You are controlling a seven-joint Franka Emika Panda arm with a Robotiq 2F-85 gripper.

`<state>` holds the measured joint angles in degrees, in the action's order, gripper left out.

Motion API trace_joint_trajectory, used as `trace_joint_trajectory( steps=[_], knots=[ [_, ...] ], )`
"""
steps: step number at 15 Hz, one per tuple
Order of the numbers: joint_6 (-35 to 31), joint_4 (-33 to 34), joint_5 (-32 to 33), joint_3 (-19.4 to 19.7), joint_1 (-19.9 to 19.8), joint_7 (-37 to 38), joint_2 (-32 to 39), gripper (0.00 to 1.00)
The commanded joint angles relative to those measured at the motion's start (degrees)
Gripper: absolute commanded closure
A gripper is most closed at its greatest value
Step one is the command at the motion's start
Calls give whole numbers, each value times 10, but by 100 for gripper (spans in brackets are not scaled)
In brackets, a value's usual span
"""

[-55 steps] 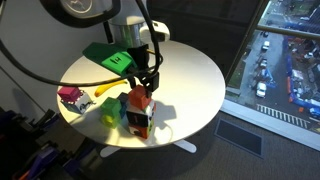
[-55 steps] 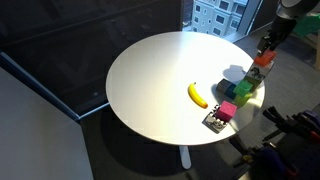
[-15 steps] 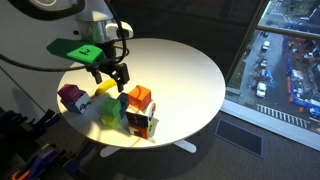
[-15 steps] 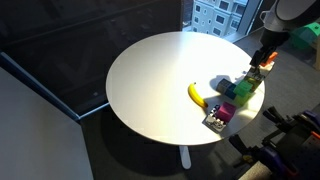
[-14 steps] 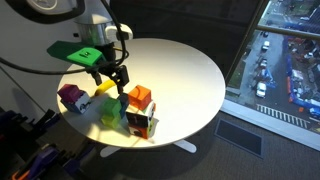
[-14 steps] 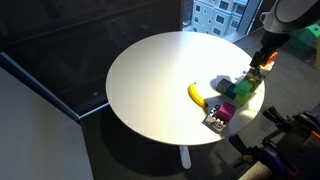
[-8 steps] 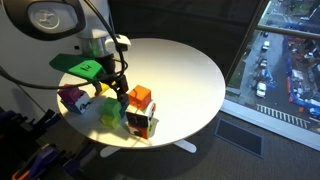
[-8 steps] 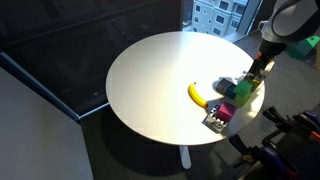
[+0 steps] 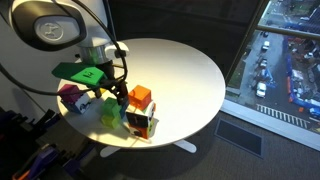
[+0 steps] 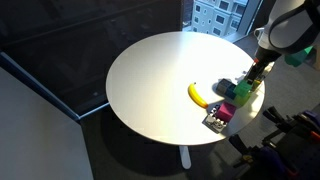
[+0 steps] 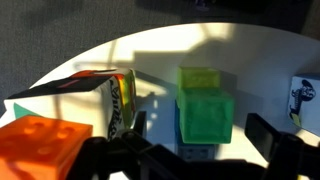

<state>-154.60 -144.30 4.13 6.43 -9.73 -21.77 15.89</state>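
Note:
My gripper (image 11: 200, 135) is open, its two dark fingers (image 11: 266, 136) standing either side of a translucent green cube (image 11: 206, 117) without visibly touching it. The cube rests on a lighter yellow-green block (image 11: 199, 78), and a blue block lies just beside. In both exterior views the gripper (image 9: 109, 96) (image 10: 251, 80) hangs low over the green cube (image 9: 108, 113) (image 10: 243, 93) near the edge of the round white table (image 9: 190, 70) (image 10: 150, 80). Nothing is held.
A juice carton (image 9: 140, 122) (image 11: 119, 98) with an orange block (image 9: 139, 97) (image 11: 45, 150) on top stands close beside the gripper. A banana (image 10: 198, 94), a magenta cube (image 10: 228, 112) (image 9: 70, 97) and a black-and-white box (image 10: 213, 121) (image 11: 303, 100) lie nearby. The table edge is close.
The arm has come down and away from the carton toward the green cube. The jaws opened wider, and no object has moved.

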Motion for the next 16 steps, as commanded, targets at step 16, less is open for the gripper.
trace_joint_trajectory(
  steps=[16],
  knots=[
    [-91,-3,48,-5,11,17,59,0]
  ],
)
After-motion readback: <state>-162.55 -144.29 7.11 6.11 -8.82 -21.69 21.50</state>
